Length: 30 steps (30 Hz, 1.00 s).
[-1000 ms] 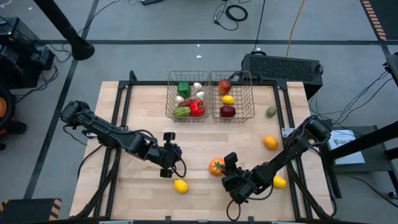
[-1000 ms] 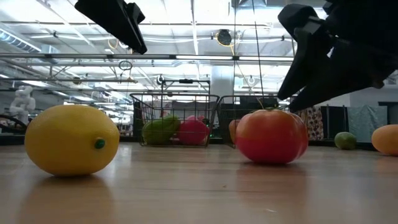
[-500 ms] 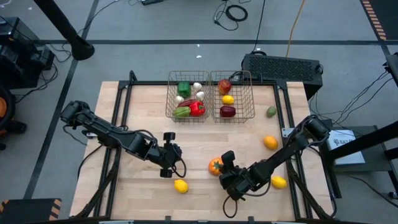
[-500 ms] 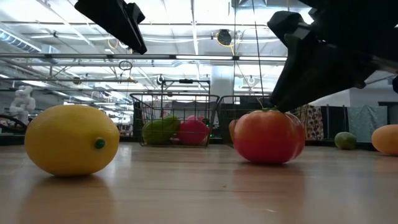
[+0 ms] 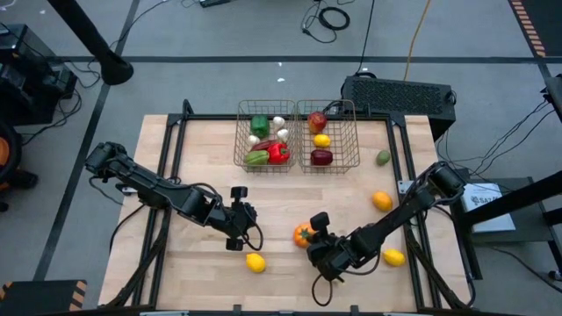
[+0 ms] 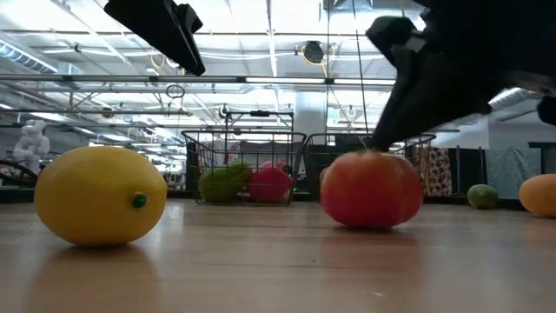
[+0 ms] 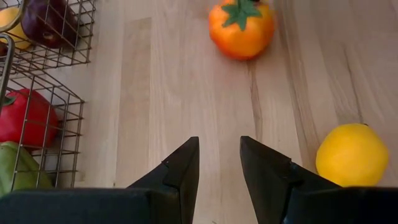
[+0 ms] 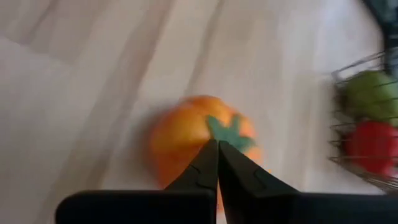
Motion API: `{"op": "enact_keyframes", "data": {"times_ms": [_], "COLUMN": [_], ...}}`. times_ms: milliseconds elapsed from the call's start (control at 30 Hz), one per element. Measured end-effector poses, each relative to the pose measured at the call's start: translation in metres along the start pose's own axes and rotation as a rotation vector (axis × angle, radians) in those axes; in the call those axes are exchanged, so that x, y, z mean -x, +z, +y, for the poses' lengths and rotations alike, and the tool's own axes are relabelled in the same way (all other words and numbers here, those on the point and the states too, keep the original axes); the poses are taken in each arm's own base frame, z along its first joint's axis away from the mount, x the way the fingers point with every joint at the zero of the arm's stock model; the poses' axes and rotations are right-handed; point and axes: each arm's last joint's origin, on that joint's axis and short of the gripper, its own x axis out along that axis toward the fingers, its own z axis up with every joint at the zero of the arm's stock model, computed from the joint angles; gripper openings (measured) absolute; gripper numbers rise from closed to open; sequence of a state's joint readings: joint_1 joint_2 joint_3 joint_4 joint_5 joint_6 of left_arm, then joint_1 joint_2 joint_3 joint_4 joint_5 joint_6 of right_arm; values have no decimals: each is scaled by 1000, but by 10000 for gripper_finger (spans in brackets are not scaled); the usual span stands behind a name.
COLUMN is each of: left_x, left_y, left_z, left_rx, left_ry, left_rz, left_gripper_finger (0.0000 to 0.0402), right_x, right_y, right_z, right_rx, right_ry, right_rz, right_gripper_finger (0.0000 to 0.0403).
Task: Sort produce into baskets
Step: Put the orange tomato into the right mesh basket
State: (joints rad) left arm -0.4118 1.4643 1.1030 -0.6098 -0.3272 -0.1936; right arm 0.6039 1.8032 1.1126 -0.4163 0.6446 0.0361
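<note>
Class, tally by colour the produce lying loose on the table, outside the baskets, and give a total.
Yellow pieces: 2
Orange pieces: 2
Green piece: 1
Total: 5

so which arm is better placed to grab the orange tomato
Right. The right tool hangs right at the orange tomato, fingers shut on its stem. The left tool waits open, farther off.
</note>
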Motion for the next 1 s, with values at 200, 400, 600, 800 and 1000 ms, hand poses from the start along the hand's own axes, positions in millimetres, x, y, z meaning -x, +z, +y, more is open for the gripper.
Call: {"op": "enact_keyframes", "data": {"times_ms": [200,400,600,800,1000], "left_x": [0,0,1,3,4], "left_y": [0,-2,-8,-10,-11], "left_z": [0,0,-2,-7,-11], "left_rx": [0,-24,-46,-67,-76], "left_ry": [0,2,-25,-37,-45], "left_rz": [0,16,78,86,83], "left_gripper_finger": [125,125,125,125,125], "right_x": [13,28,34,45,73], "right_y": [17,34,40,25,5], "right_z": [-15,-42,-82,-134,-194], "right_rx": [22,61,101,62,-67], "right_ry": [-149,-263,-385,-433,-491], "right_rz": [20,94,217,333,353], "right_gripper_finger": [1,0,0,0,0]}}
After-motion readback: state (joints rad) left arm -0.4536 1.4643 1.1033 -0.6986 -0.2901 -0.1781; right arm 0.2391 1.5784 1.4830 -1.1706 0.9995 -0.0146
